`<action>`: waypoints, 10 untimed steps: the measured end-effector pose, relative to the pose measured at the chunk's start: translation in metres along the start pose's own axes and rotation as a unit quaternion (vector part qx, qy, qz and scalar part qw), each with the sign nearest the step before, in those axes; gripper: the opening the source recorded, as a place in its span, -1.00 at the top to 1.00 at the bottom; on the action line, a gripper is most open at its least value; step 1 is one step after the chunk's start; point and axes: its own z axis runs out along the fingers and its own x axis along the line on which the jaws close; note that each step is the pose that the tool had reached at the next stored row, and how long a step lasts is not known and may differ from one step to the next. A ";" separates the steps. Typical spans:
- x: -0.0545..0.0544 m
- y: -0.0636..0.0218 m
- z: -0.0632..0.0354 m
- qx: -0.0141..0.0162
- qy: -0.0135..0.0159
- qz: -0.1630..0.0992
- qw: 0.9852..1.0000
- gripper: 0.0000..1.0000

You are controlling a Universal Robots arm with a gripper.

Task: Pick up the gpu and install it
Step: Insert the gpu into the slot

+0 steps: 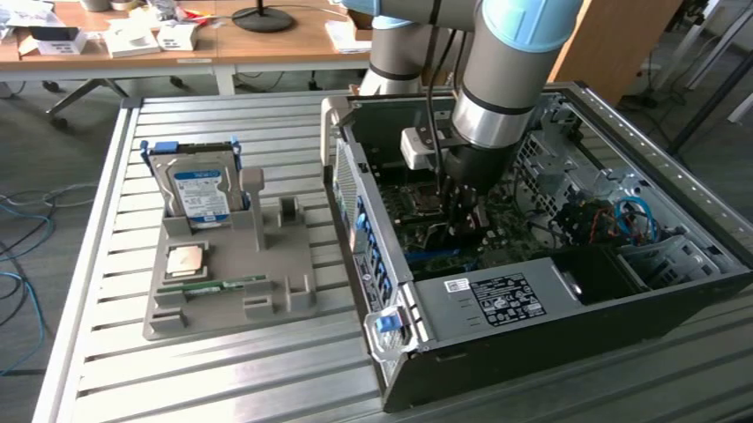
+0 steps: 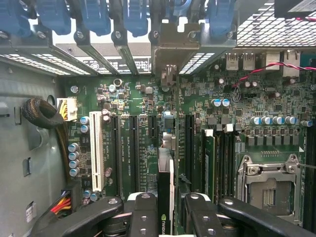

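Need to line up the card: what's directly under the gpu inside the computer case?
Under the gpu, held edge-on by the gripper, lies the green motherboard with its long black slots inside the computer case. The strip right beneath the card's edge is covered.

Place: robotics lab or test workshop, indoors.
Work surface: ribbed aluminium-profile table point(image 1: 106, 264), the bench type used for robot cells.
Robot: grey arm with light-blue joint caps point(image 1: 500, 79) reaching down into an open PC case point(image 1: 565, 308) lying on its side on the table.
Fixture: grey parts holder point(image 1: 229, 282) on the table, holding a blue-labelled hard drive point(image 1: 200, 192) upright, plus a CPU and a green memory stick standing on its long edge.
Case interior: green motherboard point(image 2: 148, 103) with slots and capacitors in the wrist view.
Background: wooden desks point(image 1: 235, 44) with small boxes and a black lamp base.
Floor: grey, with loose blue cables point(image 1: 18, 229) at the exterior view's left.
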 end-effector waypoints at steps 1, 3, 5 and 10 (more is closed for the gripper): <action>0.000 0.0000 0.0000 0.000 0.000 0.000 1.000 0.48; 0.000 0.0000 0.0000 0.000 0.000 0.000 1.000 0.48; 0.000 -0.0001 -0.0003 0.000 0.000 0.000 1.000 0.48; 0.000 0.0000 -0.0002 0.000 0.000 0.000 1.000 0.48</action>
